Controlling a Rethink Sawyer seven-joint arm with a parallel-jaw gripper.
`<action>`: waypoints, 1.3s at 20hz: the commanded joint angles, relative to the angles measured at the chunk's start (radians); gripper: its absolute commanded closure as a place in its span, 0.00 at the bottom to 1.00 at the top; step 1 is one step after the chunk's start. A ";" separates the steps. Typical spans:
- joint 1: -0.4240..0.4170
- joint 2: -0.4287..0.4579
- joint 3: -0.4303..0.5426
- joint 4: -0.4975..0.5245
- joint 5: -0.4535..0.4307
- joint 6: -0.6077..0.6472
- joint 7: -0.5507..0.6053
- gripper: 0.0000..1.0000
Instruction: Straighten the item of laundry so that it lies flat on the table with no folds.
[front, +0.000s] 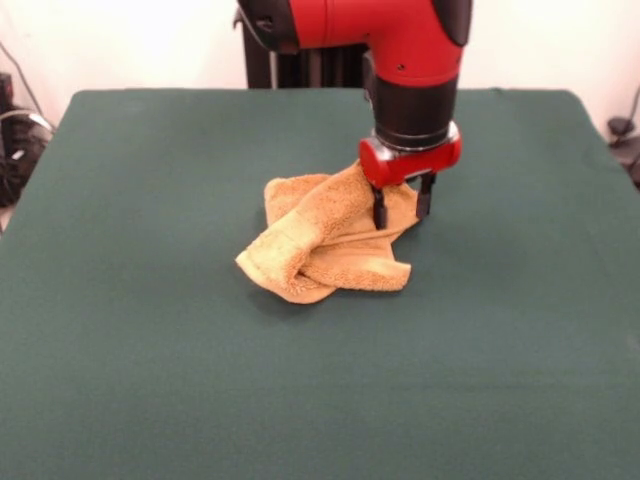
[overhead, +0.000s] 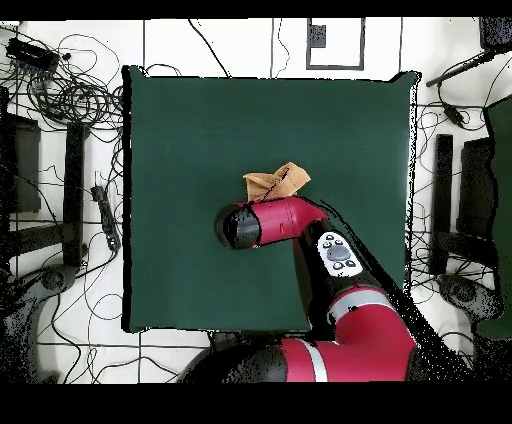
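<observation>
The towel (front: 325, 240) is a small golden-orange piece of terry cloth, crumpled and folded over itself near the middle of the dark green worktop (front: 150, 330). In the front view its leftmost part is a rolled, paler flap that ends in a rounded corner low down, away from the jaws. Behind that flap a second layer shows as a rounded hump. Further right, a lower layer lies flat on the worktop and ends in a blunt corner just below and left of the jaws. The highest part of the cloth rises in a ridge up towards the red wrist block, so the towel is bunched and partly lifted there, not flat.

The jaws (front: 401, 208) hang from the red and black arm (front: 410, 60), pointing straight down at the towel's right-hand edge. Two dark fingers (front: 380, 210) show with a clear gap between them, so the jaws stand apart. The left finger is against the raised cloth, and towel shows in the gap; whether the cloth is pinched cannot be told. The right finger stands at the very edge of the towel, its tip close to the worktop.

From overhead the arm (overhead: 290, 220) covers most of the towel (overhead: 277, 183); only a folded, pointed part shows beyond the wrist.
</observation>
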 joint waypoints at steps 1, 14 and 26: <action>-0.008 0.048 0.007 -0.004 -0.054 0.051 -0.004 0.00; -0.164 -0.042 0.055 0.070 -0.075 0.127 -0.141 0.00; -0.197 0.030 0.075 0.023 -0.142 0.085 -0.111 0.00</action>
